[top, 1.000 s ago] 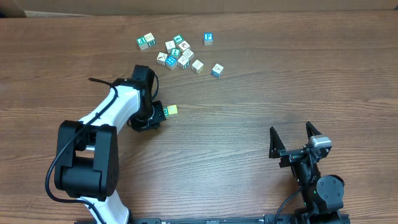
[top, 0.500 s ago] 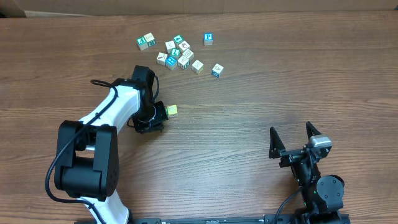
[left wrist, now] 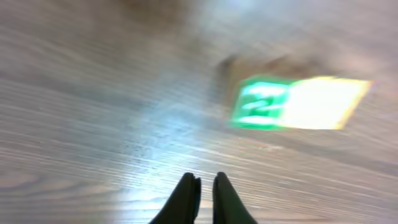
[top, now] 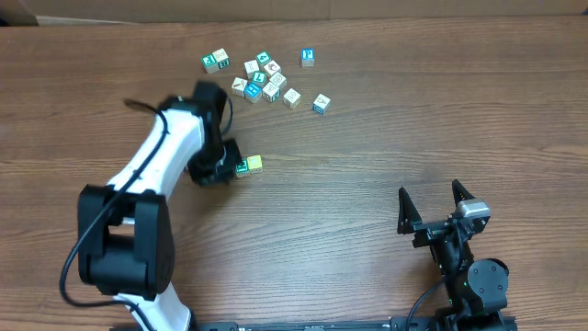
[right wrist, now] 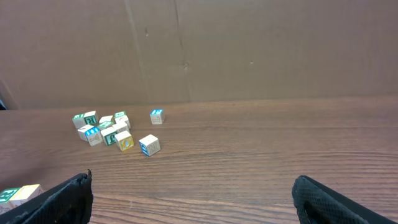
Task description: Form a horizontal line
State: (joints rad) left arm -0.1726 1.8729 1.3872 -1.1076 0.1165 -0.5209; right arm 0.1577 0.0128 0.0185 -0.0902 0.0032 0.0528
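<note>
Building the row, my left fingers (left wrist: pixel 186 198), pressed together, sit beside two touching cubes (top: pixel 248 165) mid-counter (top: pixel 367 175), blurred but seemingly aligned; next I need a third from the pile (top: pixel 266 81), while my right fingers (top: pixel 404 210) stand apart.

2 robot arms (top: pixel 156 156), 1 wooden table (top: pixel 386 138), 2 paired cubes (top: pixel 254 163), and about 13 scattered cubes (top: pixel 273 66).

A brown wood-grain tabletop (top: pixel 386 138) carries a loose cluster of little cubes (top: pixel 262 78) toward its far edge. Nearer the middle, a teal-lettered cube (top: pixel 242 166) and a pale yellow cube (top: pixel 254 164) sit touching, side by side.
</note>
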